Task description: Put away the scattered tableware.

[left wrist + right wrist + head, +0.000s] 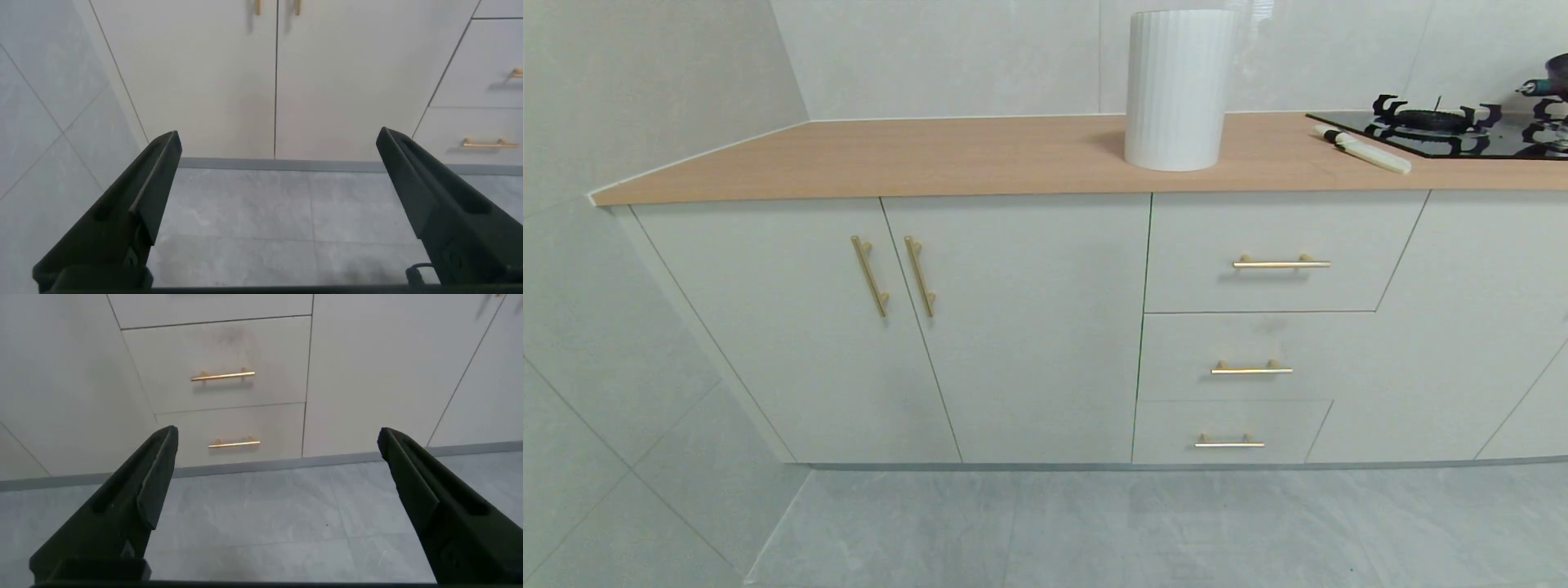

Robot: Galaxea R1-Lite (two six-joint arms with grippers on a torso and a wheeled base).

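Left gripper (278, 137) and right gripper (278, 434) each have two matte black fingers (long, flat-sided, wedge-shaped) tapering to blunt tips.

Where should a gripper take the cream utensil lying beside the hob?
Probably across the middle of the slim cream utensil, from above, jaws set crosswise to its length: it lies flat on the wooden countertop, angled beside the black hob.

hob (1486, 147): cut by right edge | dark object (1556, 77): mostly cropped | white utensil (1368, 153): kind unclear
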